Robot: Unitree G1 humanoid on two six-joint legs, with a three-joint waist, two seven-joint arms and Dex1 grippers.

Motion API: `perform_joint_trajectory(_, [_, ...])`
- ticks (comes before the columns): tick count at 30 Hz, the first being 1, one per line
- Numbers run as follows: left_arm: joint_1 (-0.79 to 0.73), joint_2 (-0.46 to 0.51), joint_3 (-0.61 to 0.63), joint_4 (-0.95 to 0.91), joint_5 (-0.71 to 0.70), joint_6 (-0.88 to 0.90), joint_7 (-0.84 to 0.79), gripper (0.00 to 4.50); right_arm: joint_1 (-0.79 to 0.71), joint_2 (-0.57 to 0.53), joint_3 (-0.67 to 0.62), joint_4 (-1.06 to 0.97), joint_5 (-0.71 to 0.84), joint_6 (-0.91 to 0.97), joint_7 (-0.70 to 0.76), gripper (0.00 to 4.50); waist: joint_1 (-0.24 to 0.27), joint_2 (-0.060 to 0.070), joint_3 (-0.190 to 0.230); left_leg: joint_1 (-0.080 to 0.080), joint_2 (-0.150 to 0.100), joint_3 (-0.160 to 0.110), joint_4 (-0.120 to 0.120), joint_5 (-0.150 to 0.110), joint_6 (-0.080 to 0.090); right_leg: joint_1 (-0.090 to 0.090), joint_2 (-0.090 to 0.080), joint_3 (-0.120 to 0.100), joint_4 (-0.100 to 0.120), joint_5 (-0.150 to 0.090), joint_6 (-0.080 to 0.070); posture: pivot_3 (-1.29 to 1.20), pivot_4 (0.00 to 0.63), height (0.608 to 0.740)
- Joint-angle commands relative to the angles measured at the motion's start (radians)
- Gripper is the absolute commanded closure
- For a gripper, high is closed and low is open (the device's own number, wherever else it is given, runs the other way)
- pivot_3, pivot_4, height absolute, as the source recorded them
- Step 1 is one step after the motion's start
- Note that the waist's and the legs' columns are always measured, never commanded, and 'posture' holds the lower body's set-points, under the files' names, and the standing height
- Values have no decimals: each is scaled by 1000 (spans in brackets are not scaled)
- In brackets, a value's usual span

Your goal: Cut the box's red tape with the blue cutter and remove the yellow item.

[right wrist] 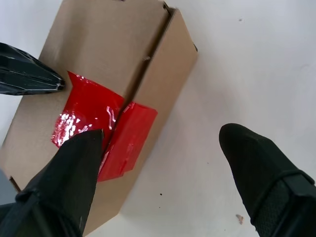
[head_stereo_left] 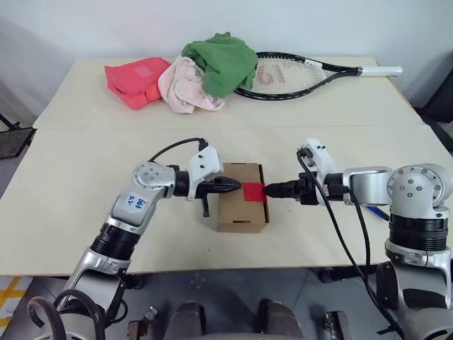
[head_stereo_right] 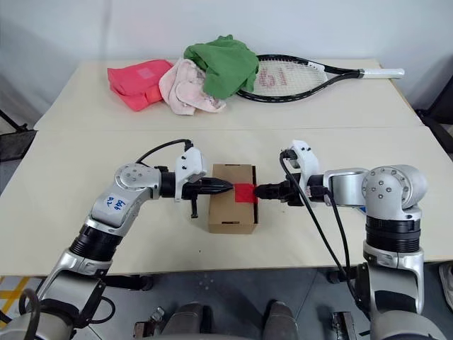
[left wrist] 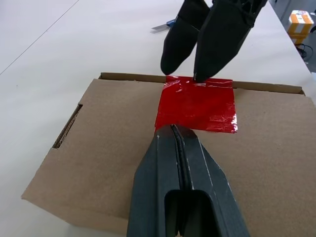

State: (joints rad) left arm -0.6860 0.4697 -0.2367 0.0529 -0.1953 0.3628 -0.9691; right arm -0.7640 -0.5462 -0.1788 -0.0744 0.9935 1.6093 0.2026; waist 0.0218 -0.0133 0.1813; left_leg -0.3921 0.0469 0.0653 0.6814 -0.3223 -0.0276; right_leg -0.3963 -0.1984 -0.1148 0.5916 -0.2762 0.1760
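Note:
The brown cardboard box (head_stereo_left: 241, 212) lies on the near table between my two grippers. The red tape (head_stereo_left: 253, 191) crosses its top and is cut through at the right edge, with its other part on the side (right wrist: 126, 140). My left gripper (left wrist: 172, 129) is shut and empty, its tip resting on the box top at the tape's left edge. Facing it from the right, my right gripper (right wrist: 163, 133) is open, with one finger (right wrist: 74, 168) on the tape and the other over bare table. The blue cutter (left wrist: 165, 25) lies on the table beyond the right gripper. The yellow item is hidden.
On the far table lie a red cloth (head_stereo_left: 134, 81), a pink cloth (head_stereo_left: 187, 88), a green cloth (head_stereo_left: 223, 60) and a black tennis racket (head_stereo_left: 290, 74). A seam (head_stereo_left: 106, 127) runs between the two tables. Bare tabletop surrounds the box.

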Motion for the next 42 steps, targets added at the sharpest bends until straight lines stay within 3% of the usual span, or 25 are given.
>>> perform_joint_trajectory(1, [1, -5, -11, -3, 15, -4, -2, 4500, -5, -13, -2, -14, 37, 5, -24, 522, 0, 0, 0, 0, 0, 0, 0, 0, 0, 0, 0, 0, 0, 0, 0, 0, 150, 740])
perform_joint_trajectory(17, [25, 5, -39, 14, 31, 4, -18, 4500, 33, -101, 37, -13, 8, 5, -30, 522, 3, 0, 0, 0, 0, 0, 0, 0, 0, 1, 0, 0, 0, 0, 0, 0, 150, 740])
perform_joint_trajectory(28, [22, -7, -56, 12, 32, 4, -21, 4500, -39, -57, 164, -7, -59, 5, -69, 522, 0, 1, -2, 2, 0, 0, 1, 0, 0, 2, 0, 0, 0, 0, 0, 0, 150, 740])
perform_joint_trajectory(37, [29, -15, -60, 11, 38, 13, -19, 4500, -39, -217, 253, -55, -124, 5, 22, 522, 6, 1, -4, 2, 0, 0, 1, 0, 1, 3, 0, 0, -1, 0, 0, 0, 150, 740])
perform_joint_trajectory(42, [33, -19, -61, 9, 39, 17, -16, 4500, -26, -249, 257, -85, -163, 5, 72, 522, 1, 1, -4, 1, 0, 0, 0, 0, 1, 2, 0, 0, -1, 0, 0, 0, 150, 740])
